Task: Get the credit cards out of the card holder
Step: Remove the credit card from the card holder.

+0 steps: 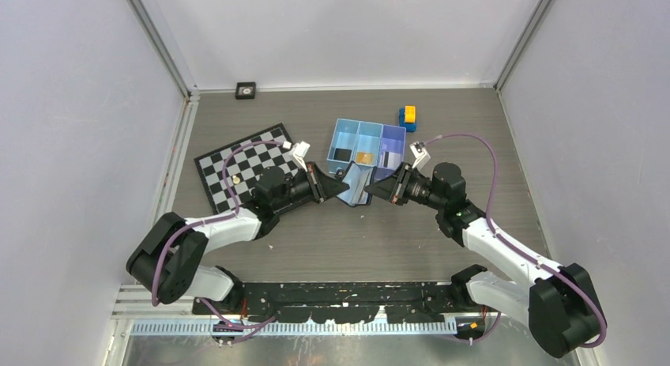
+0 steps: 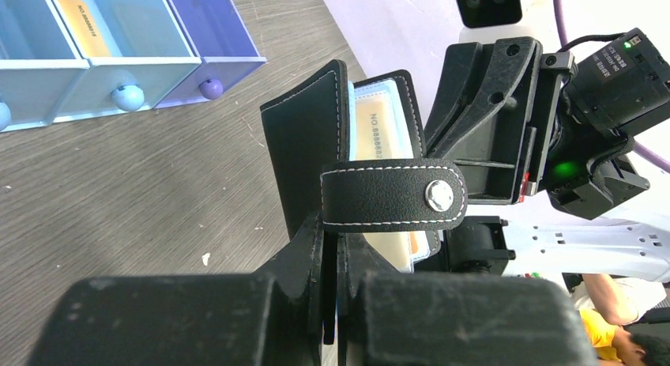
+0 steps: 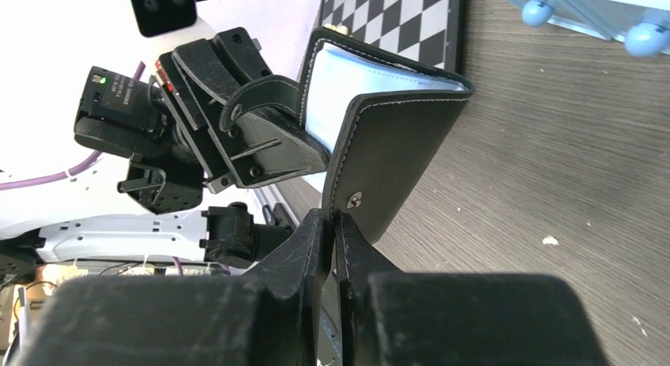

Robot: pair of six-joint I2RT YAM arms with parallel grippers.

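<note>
Left claw, right claw, card holder pinched open between

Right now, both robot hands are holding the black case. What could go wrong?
1. The left gripper and right gripper each pinch only a cover's edge, so the holder might slip and drop onto the table.
2. An orange card sits in its sleeve, and both grippers are busy. Freeing one to pull it may let the holder flop shut.

Plain white walls enclose a grey wood-grain tabletop.
</note>
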